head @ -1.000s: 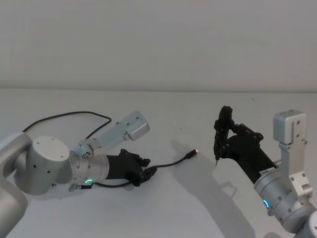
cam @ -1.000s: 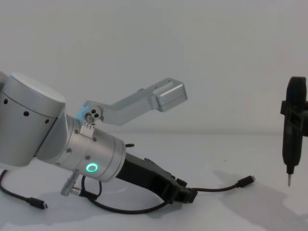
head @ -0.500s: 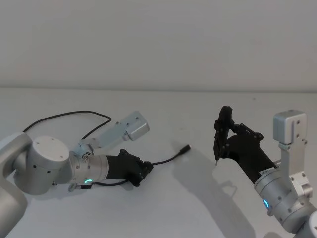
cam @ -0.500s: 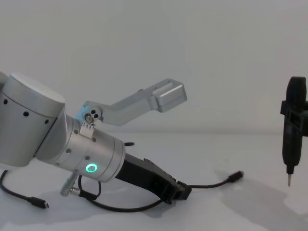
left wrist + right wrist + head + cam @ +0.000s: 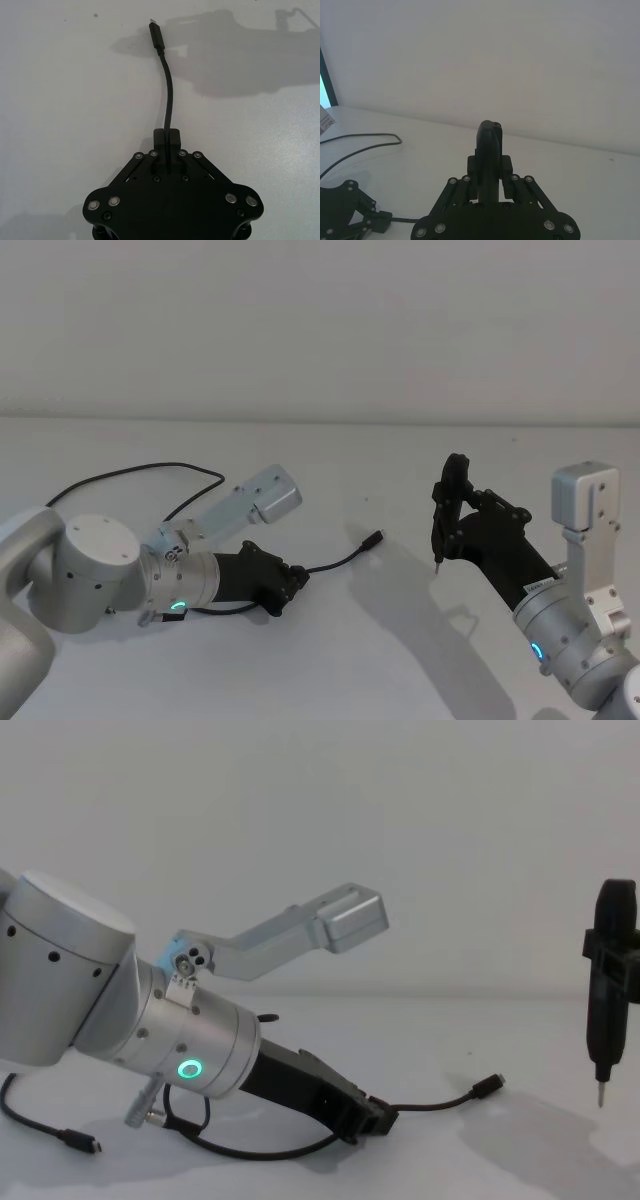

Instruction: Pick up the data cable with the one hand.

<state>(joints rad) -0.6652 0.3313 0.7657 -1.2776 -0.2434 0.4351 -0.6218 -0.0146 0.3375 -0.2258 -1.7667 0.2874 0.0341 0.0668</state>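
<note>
While the left gripper [image 5: 292, 582] sits low over the table [image 5: 330, 660] in the head view, it is closed on the data cable [image 5: 340, 562]. Left wrist view: the cable's plug end extends beyond this gripper. Right wrist view: the right gripper [image 5: 490, 172] clamps an upright black tool [image 5: 490, 140].

- Desk [image 5: 330, 670]: plain white, matte, unmarked; meets the wall in a straight seam at the back.
- Wall [image 5: 320, 320]: bare, pale grey-white.
- Light: soft; diffuse grey shadows [image 5: 420, 610] lie on the desk.
- Right wrist view: narrow cyan strip [image 5: 323, 87], dark-edged, beside the wall.
</note>
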